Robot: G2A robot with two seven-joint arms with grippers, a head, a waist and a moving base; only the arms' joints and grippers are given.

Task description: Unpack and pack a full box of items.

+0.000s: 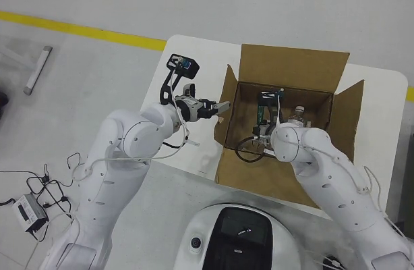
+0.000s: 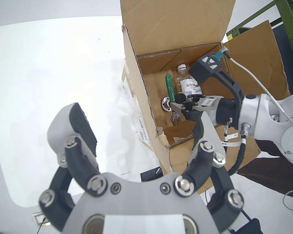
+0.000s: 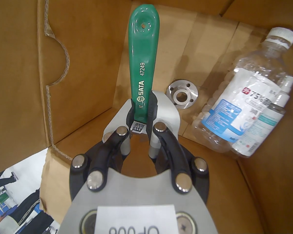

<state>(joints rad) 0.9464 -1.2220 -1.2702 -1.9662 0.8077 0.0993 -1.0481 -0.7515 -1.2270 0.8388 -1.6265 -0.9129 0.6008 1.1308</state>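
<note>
Three things lie just beyond the right pincer (image 3: pixel 143 109), clamped on the wrench (image 3: pixel 142 57): a flange (image 3: pixel 182 93) and two bottles (image 3: pixel 244 93); left pincer (image 2: pixel 140 118) gapes outside the box (image 1: pixel 294 64).

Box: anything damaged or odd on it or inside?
Yes. The box rim is torn and ragged at its near corner on the robot's left side. Nothing looks spilled inside.
</note>
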